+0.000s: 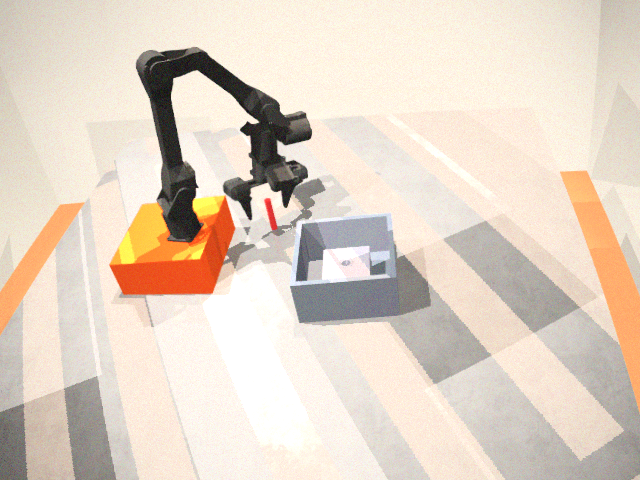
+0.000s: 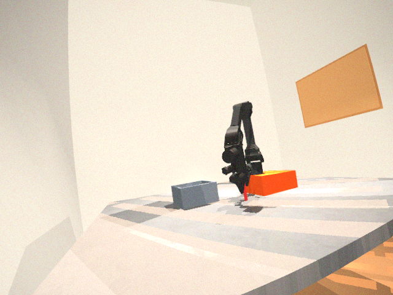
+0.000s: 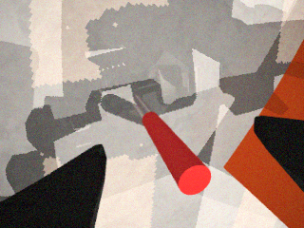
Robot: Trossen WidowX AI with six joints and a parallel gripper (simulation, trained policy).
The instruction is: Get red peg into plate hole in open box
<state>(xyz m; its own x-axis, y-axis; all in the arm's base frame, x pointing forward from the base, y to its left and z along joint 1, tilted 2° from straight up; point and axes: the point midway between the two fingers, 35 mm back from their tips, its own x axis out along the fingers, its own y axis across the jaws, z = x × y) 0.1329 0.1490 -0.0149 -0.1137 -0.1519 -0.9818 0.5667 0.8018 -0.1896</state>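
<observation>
Seen from the top camera, the grey box [image 1: 345,302] [image 2: 198,196] sits nearest, its walls rising around a pale plate [image 1: 336,266] with a hole. At nine o'clock from it, beyond a strip of table, stands the orange block [image 1: 168,279] [image 2: 279,184] [image 3: 266,176] under the arm. Farther off, toward the box's eleven o'clock, the red peg [image 1: 271,214] [image 2: 245,193] [image 3: 173,152] stands upright on the table [image 1: 361,392] [image 2: 190,254] [image 3: 128,180], outside the box's rim. The pincer [image 1: 268,212] [image 2: 241,192] [image 3: 180,138] is spread wide above it, gripping nothing, with room between each fingertip and the peg.

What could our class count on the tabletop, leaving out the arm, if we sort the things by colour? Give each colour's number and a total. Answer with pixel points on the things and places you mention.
Red: 1, the peg [image 1: 271,214] [image 2: 245,193] [image 3: 172,151]
Orange: 1, the block [image 1: 168,279] [image 2: 279,183] [image 3: 258,178]
Grey-blue: 1, the open box [image 1: 346,302] [image 2: 199,195]
White: 1, the plate [image 1: 336,268]
Total: 4
</observation>
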